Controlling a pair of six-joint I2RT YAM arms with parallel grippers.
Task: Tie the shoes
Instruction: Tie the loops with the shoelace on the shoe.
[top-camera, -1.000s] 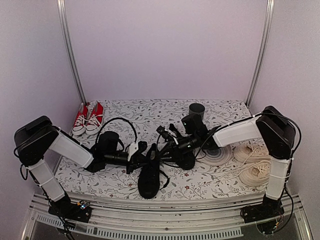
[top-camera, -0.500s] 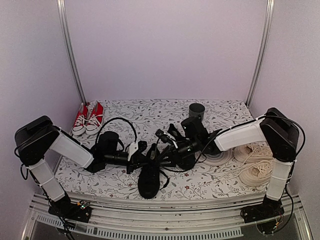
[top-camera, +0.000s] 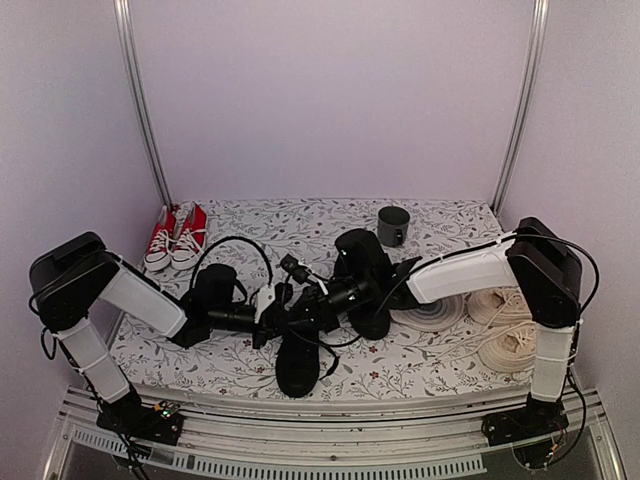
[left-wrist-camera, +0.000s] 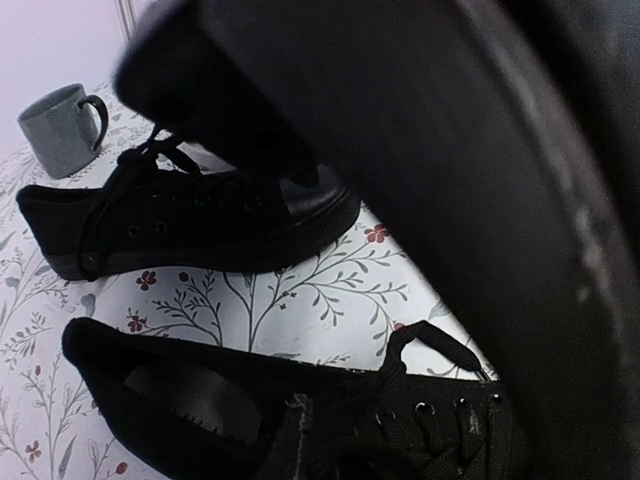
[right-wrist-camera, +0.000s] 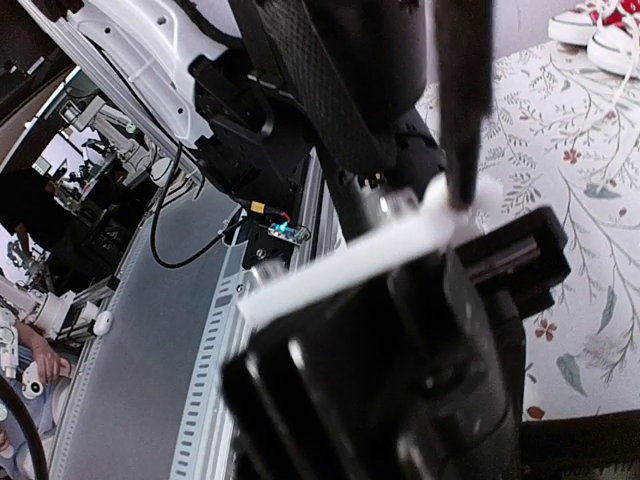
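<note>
Two black shoes lie mid-table. The near shoe (top-camera: 298, 365) points at the front edge; the far shoe (top-camera: 372, 318) is partly hidden under the right arm. Both show in the left wrist view, the far shoe (left-wrist-camera: 190, 215) above and the near shoe (left-wrist-camera: 300, 425) below, with a lace loop (left-wrist-camera: 440, 352) standing up from its eyelets. My left gripper (top-camera: 281, 306) and right gripper (top-camera: 305, 297) meet tip to tip over the near shoe's laces. Both are shut. What lies between either pair of jaws is hidden. The right wrist view is blurred, filled by black and white gripper parts.
A grey mug (top-camera: 393, 225) stands at the back. Small red sneakers (top-camera: 176, 238) sit at the back left. Cream sneakers (top-camera: 508, 345) and a pale flat disc (top-camera: 432, 314) lie on the right. The table's front rail (top-camera: 330, 415) runs just below the near shoe.
My right gripper has slid left across the far shoe to meet the left gripper, and its jaws have gone from open to shut. The left arm has stayed put.
</note>
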